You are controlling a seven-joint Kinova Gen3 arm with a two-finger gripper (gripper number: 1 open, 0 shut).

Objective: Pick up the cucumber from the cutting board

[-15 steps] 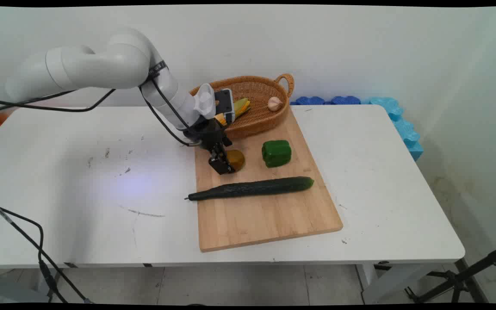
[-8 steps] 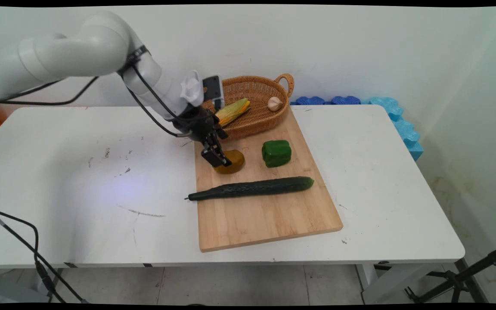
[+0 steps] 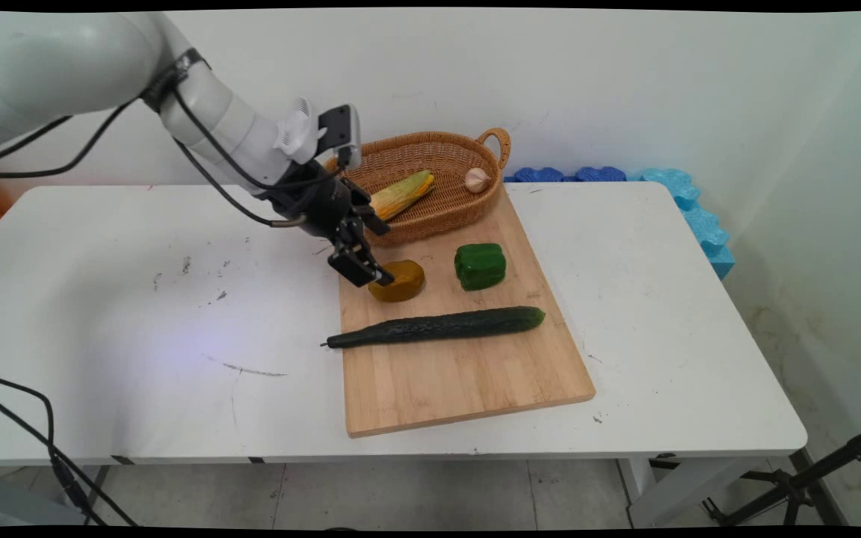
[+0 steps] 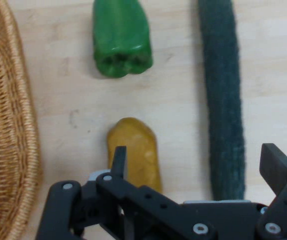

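The dull yellow-brown, rounded potato-like vegetable (image 3: 398, 280) lies on the upper left part of the pale bamboo cutting board (image 3: 468, 381), which rests on the white table (image 3: 139, 314). In the main view the black two-finger gripper (image 3: 368, 273) slants down from the upper left, and its tips sit at the vegetable's left edge; whether they touch it cannot be told from here. A blocky green bell pepper (image 3: 480, 265) sits just to the right of the yellow vegetable, and a long dark green cucumber (image 3: 436, 326) lies across the board in front of both, its thin end overhanging the board's left edge. Behind them an oval woven wicker basket (image 3: 442, 153) with a loop handle rests on the board's far end; it holds an ear of corn in its yellow-green husk (image 3: 401, 193) and a pale garlic bulb (image 3: 477, 179). Blue foam blocks (image 3: 670, 196) line the wall at the table's far right.

The hand view shows what the main view does not: the fingers stand spread wide apart, gripping nothing, with one fingertip (image 4: 119, 160) over the yellow vegetable's (image 4: 134, 154) near end and the other (image 4: 277, 165) beyond the cucumber (image 4: 223, 95). The pepper (image 4: 121, 36) lies beyond, apart from both, and the basket's wall (image 4: 11, 125) fills the left edge.
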